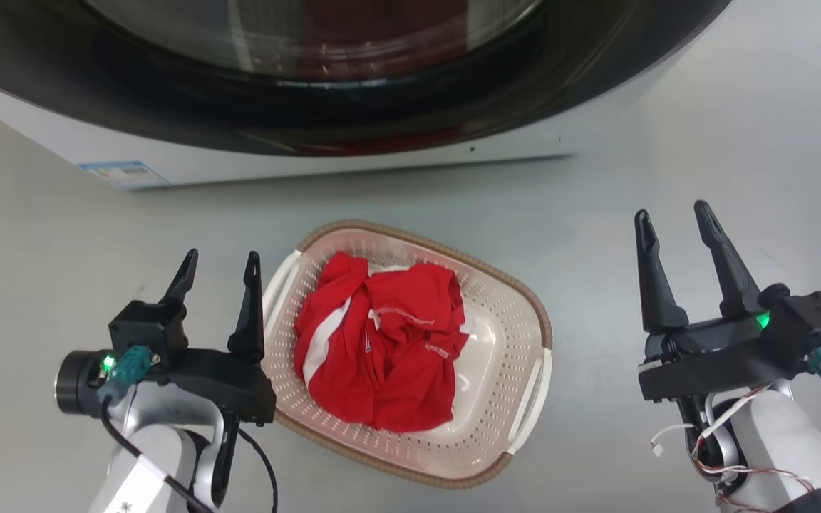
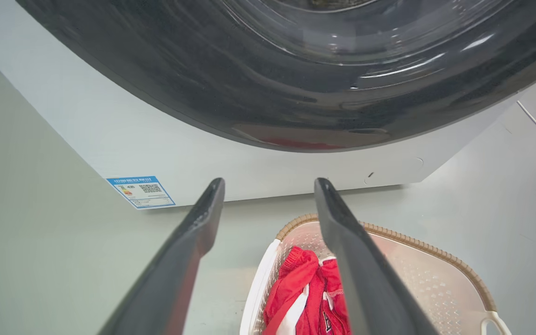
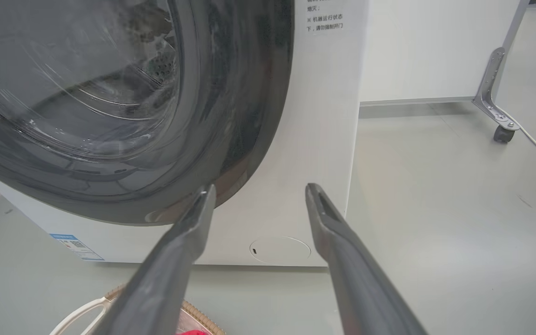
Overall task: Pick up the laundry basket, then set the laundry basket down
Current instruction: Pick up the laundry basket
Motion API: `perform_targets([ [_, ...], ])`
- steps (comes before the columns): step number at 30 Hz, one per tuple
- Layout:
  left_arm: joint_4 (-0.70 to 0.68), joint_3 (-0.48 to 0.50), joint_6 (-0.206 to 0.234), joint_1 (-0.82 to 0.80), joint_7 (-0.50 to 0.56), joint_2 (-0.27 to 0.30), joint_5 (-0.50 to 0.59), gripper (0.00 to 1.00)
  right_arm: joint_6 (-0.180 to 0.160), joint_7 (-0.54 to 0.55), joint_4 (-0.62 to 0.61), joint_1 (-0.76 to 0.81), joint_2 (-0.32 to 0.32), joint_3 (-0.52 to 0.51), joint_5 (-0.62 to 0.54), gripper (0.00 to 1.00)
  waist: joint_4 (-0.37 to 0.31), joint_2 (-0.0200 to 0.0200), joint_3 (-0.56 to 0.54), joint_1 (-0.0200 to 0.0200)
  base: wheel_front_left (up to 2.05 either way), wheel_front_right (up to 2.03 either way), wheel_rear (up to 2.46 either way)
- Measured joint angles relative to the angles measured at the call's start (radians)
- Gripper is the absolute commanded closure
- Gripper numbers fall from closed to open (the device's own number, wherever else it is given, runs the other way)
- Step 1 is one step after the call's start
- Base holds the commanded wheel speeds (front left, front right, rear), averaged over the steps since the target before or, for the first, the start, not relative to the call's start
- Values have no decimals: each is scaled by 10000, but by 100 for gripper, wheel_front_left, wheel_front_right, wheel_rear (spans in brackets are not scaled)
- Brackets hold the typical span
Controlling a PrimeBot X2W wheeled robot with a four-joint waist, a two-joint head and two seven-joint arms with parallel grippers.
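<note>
Flanking laundry basket (image 1: 509, 335) (red garment (image 1: 382, 349) inside), left claw (image 1: 222, 255), right claw (image 1: 670, 210), spread.

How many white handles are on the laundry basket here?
2. One handle sits on the side of the laundry basket beside the left gripper; the other handle is on the opposite side, facing the right gripper. Neither looks hidden.

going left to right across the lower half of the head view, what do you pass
left gripper → laundry basket, with a red garment inside it → right gripper
</note>
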Motion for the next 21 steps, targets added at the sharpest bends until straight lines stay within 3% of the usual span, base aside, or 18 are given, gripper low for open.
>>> perform_targets([
  [13,1076,-25,-351,-1242,685,138,-15,0,84,-2,-194,-912,261,6,-146,0,-265,1,1939,0,0,0,0],
  [21,2238,123,-610,-2086,1080,616,-77,0,180,-2,-13,-1392,499,-29,-148,0,-670,0,3379,-1,0,0,0],
])
